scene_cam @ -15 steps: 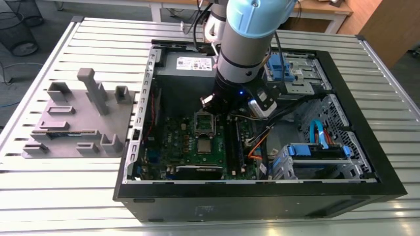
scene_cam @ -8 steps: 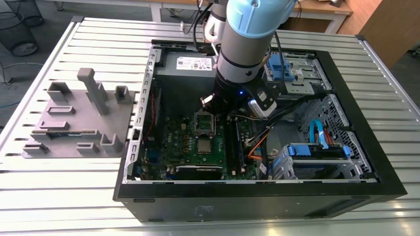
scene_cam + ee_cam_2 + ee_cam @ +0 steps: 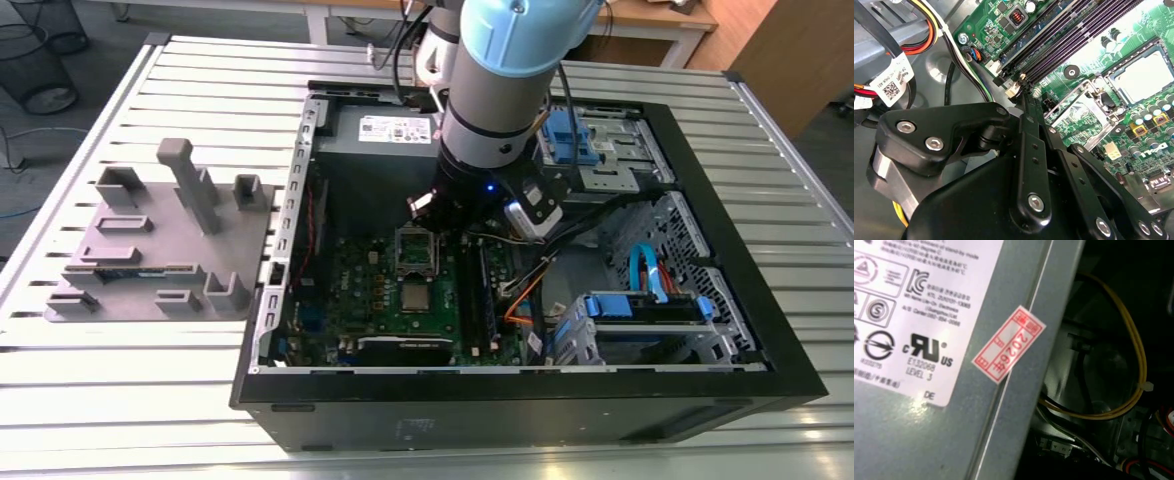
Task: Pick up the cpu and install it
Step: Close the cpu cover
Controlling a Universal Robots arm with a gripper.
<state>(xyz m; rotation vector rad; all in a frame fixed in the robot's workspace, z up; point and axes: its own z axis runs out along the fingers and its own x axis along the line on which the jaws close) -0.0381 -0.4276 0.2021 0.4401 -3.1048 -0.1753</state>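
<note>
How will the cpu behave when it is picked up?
The cpu is a thin flat square with a metal top, so probably stiff and light. The smooth top may be slippery. Lying flat on the motherboard, it should not roll.

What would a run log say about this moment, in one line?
gripper: near socket | cpu: lying on motherboard, not held | install: not done

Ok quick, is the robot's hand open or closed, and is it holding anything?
Gripper: fingers closed, holding nothing; the cpu lies apart from it.
</note>
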